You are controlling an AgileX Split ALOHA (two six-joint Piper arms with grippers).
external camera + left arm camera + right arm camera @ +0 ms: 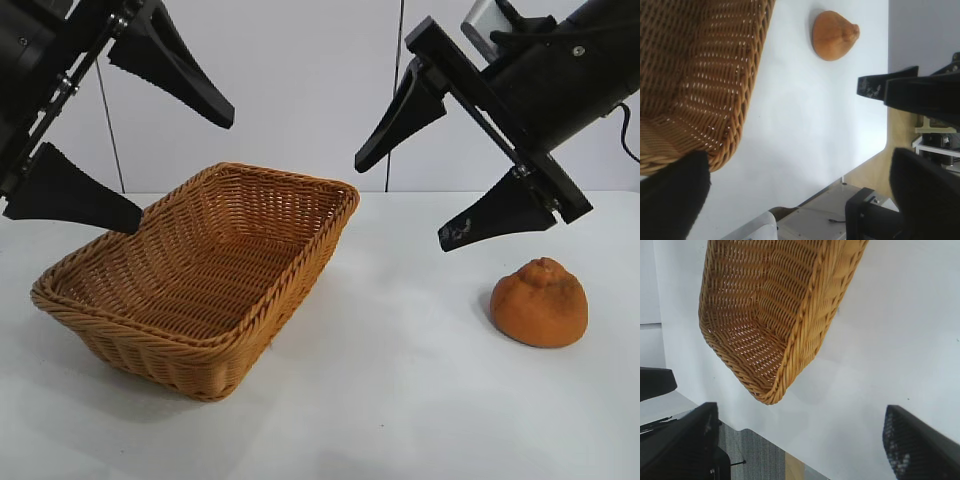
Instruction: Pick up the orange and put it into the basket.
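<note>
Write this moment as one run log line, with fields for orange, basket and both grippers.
orange: on table, right of basket, untouched | basket: empty | left gripper: open, above basket's left end | right gripper: open, raised between basket and orange

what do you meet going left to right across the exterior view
left gripper → basket → right gripper → orange
</note>
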